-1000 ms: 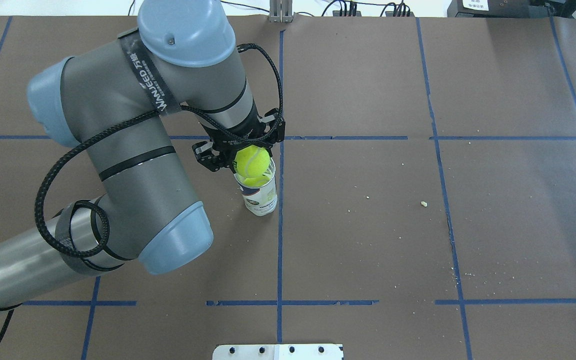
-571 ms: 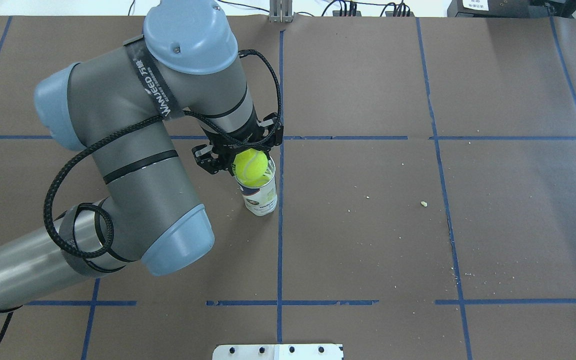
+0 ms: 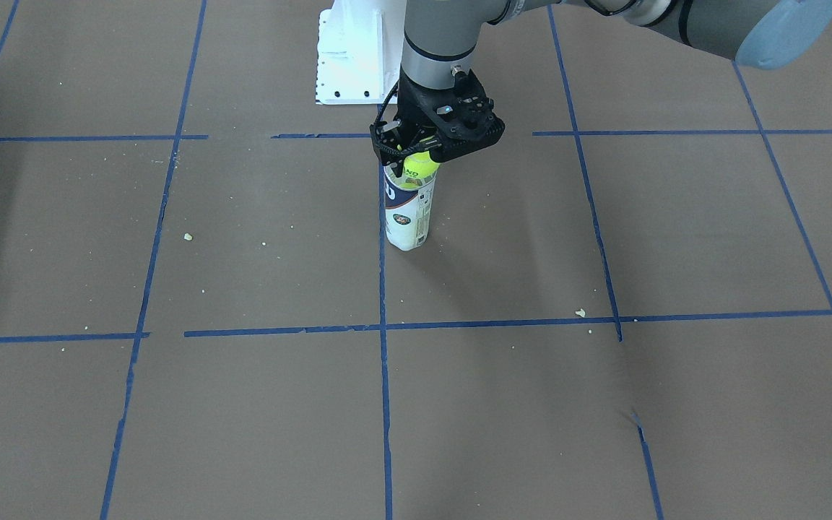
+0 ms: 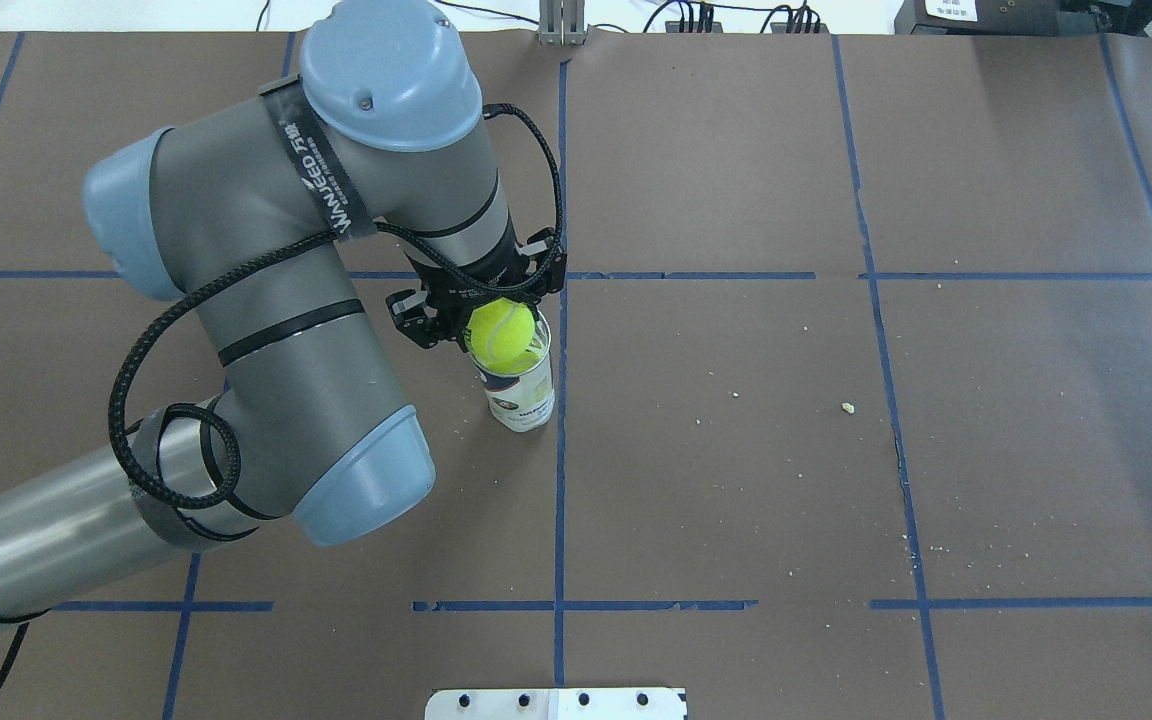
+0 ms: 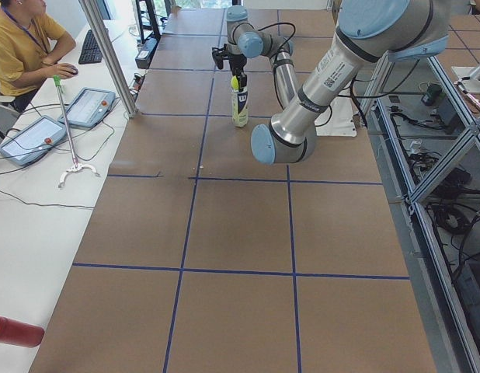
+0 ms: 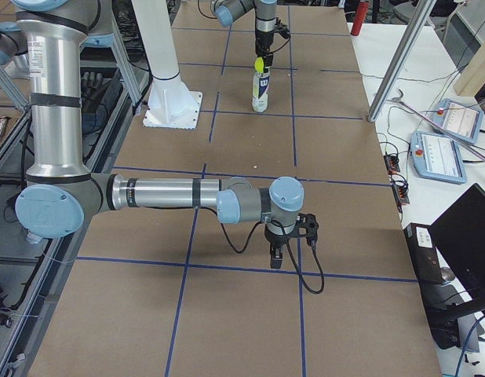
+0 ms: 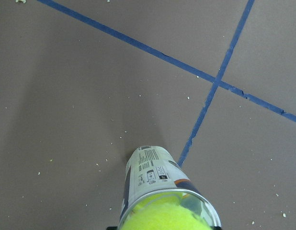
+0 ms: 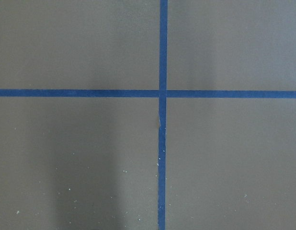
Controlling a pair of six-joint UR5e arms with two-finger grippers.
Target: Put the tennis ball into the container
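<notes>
The tennis ball [image 4: 504, 333] is bright yellow-green and sits right at the mouth of the container [image 4: 522, 397], a clear tube with a white and dark-blue label standing upright near the table's middle. My left gripper [image 4: 484, 312] comes down from above and is shut on the ball. From the front, the ball [image 3: 420, 167] is partly below the rim of the tube [image 3: 407, 217]. The left wrist view shows the ball [image 7: 165, 218] filling the tube's rim [image 7: 205, 203]. My right gripper [image 6: 291, 250] hangs low over bare table far from the tube; I cannot tell its state.
A white metal pedestal [image 3: 351, 50] stands behind the tube on the robot's side. Blue tape lines [image 4: 560, 480] cross the brown table cover, with small crumbs [image 4: 847, 407] to the right. An operator [image 5: 19, 47] sits at a side table with tablets.
The left arm has shifted slightly and lowered the ball, which now sits a little deeper at the tube's mouth. The tube has not moved.
</notes>
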